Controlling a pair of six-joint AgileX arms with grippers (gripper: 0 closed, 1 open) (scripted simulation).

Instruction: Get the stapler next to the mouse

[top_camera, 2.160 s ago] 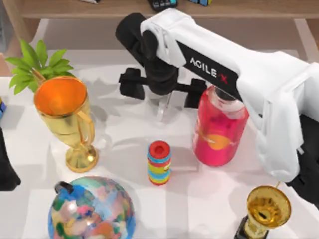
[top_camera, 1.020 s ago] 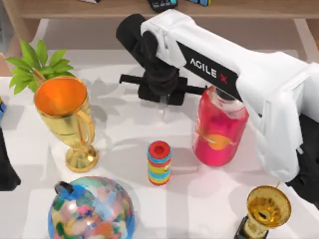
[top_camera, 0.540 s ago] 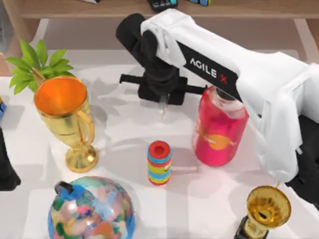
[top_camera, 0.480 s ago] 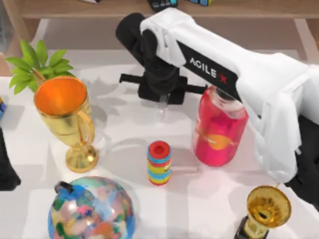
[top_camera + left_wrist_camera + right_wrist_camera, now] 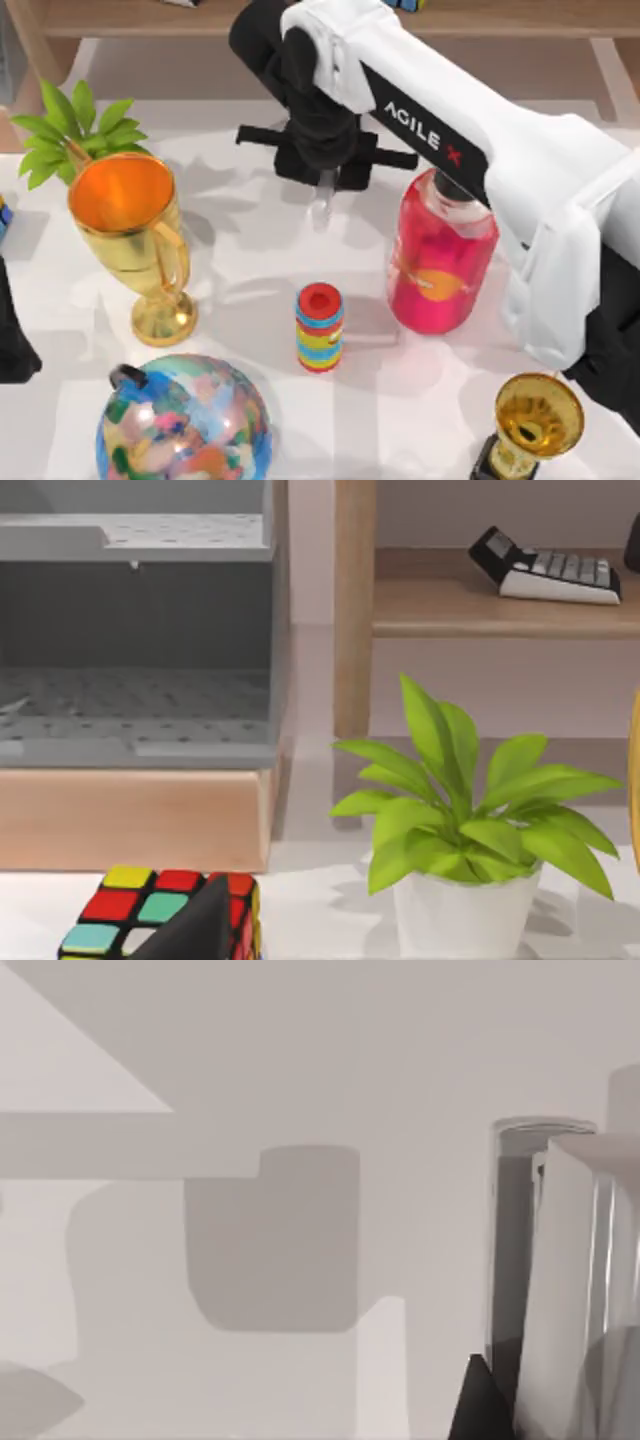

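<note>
Stapler (image 5: 322, 205), clear and slim, hangs point-down from the right pincer (image 5: 325, 180), whose black fingers are closed tight on its upper end above the far middle of the desk (image 5: 250, 250). In the right wrist view the translucent stapler (image 5: 570, 1290) stands beside a dark fingertip (image 5: 480, 1405). Just to the right stands a red bottle (image 5: 440, 255); nearer, a striped ring stack (image 5: 320, 327). My left arm sits parked at the left edge, near a potted plant (image 5: 470, 830).

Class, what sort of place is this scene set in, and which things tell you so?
Probably a rendered home study or office desk: a white tabletop, a wooden shelf holding a dark calculator, and a leafy green potted plant.
</note>
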